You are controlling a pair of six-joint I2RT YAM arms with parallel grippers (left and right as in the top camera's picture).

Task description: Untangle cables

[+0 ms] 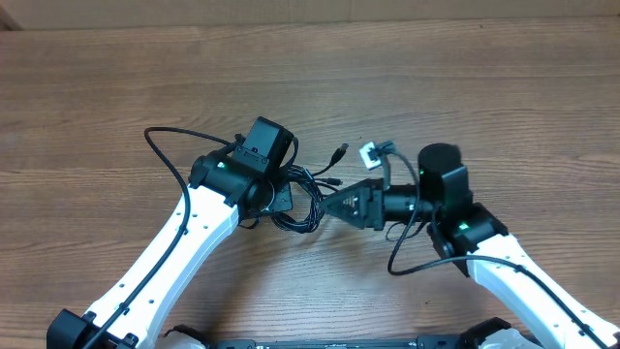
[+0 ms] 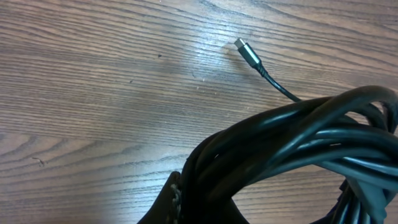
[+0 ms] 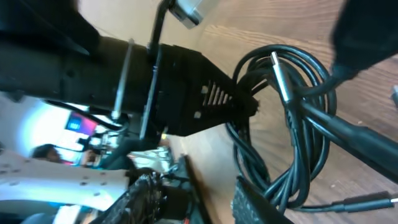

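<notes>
- The task looked barely begun. The cables [image 1: 302, 206] hung as one knotted, looped bundle above the middle of the table [image 1: 145, 78], between the two arms, and no cord had been drawn free of the other.
- Only the ends were loose. One plug tip [image 1: 339, 152] stuck out in the air just beyond the bundle, on a short free length. A second tip [image 1: 332, 179] was near it, close to the coil.
- Judged from this, nearly all the work was left: loosening the loops, pulling the two cords apart and laying them separately.
- The left arm rose from the lower left edge and reached diagonally up to the bundle's left side. Its left end effector [image 1: 283, 194] was clenched. In its wrist view several strands [image 2: 298, 143] crowded right against its finger [image 2: 173, 200], so it appeared to be gripping the bundle.
- The right arm came from the lower right and bent at the wrist. Its right end effector [image 1: 329, 206] pointed leftward, level with the table, with its tip [image 3: 252, 106] near the coil [image 3: 298, 124].
- Its jaws were partly open, not clamped on a strand.
</notes>
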